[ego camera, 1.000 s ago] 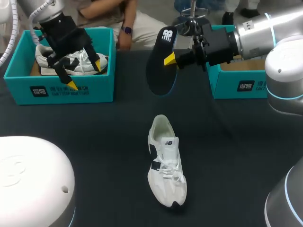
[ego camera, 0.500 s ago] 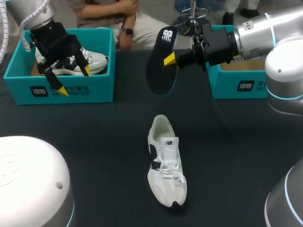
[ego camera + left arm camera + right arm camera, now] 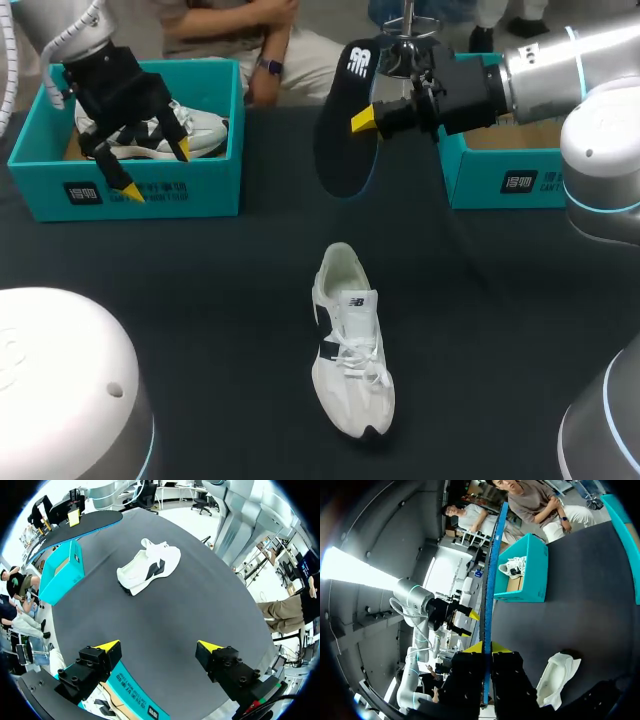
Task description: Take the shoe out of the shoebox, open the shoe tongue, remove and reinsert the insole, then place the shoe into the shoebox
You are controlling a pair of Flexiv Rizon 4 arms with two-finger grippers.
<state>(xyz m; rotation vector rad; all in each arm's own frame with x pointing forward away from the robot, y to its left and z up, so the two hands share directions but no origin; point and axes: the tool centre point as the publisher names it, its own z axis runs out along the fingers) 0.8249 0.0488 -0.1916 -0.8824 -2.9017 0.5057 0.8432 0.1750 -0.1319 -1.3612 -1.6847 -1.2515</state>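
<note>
A white shoe (image 3: 352,340) lies on its sole in the middle of the black table, its opening toward the far side; it also shows as the shoe (image 3: 148,567) and the shoe (image 3: 559,677). My right gripper (image 3: 365,118) is shut on a dark, blue-edged insole (image 3: 345,120), held upright in the air above the table's far middle. In the right wrist view the insole (image 3: 490,580) stands edge-on between the fingers of the right gripper (image 3: 487,647). My left gripper (image 3: 155,171) hangs open and empty over the left shoebox's front wall; the left gripper (image 3: 157,645) looks toward the shoe.
The teal left shoebox (image 3: 130,185) at the far left holds another white shoe (image 3: 190,130). A second teal shoebox (image 3: 510,180) stands at the far right behind my right arm. A white arm housing (image 3: 60,380) fills the near left corner.
My left gripper has drawn back to the left over its shoebox, still open. The right gripper has lifted the insole slightly.
</note>
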